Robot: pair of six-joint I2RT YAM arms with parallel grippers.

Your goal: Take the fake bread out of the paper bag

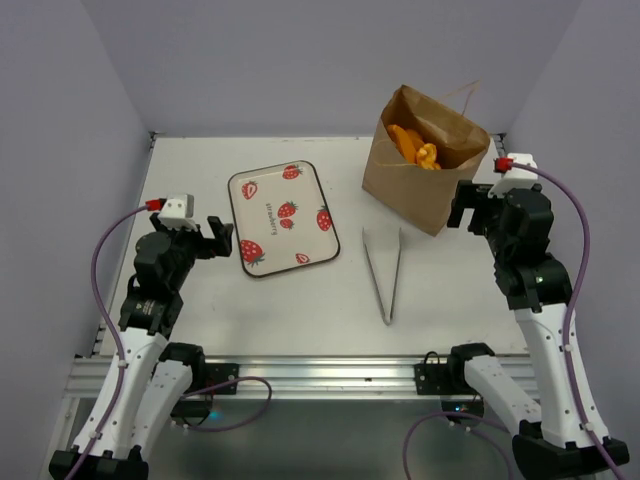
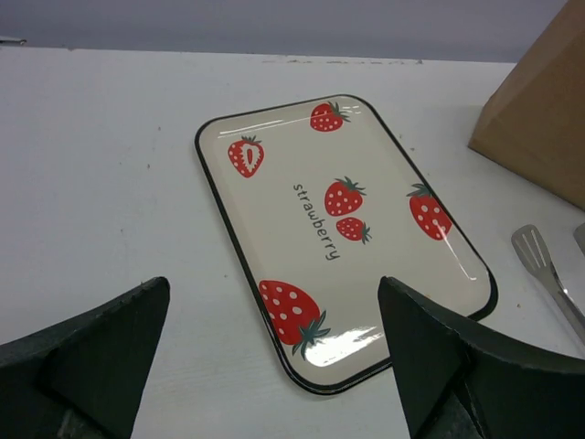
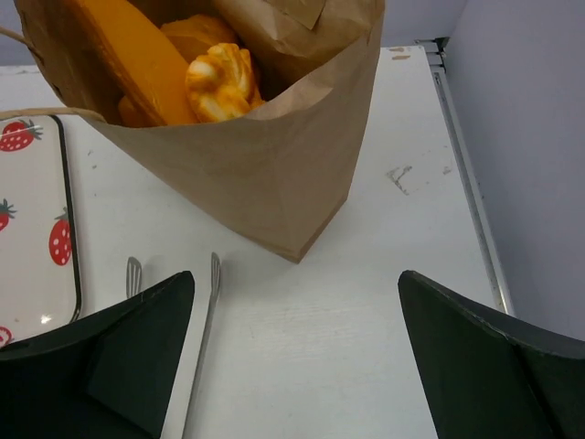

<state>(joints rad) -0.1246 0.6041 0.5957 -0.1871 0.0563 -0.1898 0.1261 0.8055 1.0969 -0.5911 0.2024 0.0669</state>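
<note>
Silver tongs (image 1: 388, 312) lie nearest on the white table (image 1: 300, 310), hinge end toward the arm bases, tips spread toward the far side, between the strawberry tray (image 1: 283, 218) and the right arm. Left gripper (image 1: 222, 238) is held well up, just off the tray's near-left edge, fingers wide apart, nothing held. Right gripper (image 1: 462, 207) is raised just beside the near-right side of the paper bag (image 1: 425, 170), also spread and empty, aimed at the bag's near corner. Bag stands upright at far right, mouth open. Fake bread (image 1: 413, 145) is inside: orange pieces plus one pale yellow-white. Bare table between tray and bag; only a narrow strip between bag and right table edge, wall beyond it.
</note>
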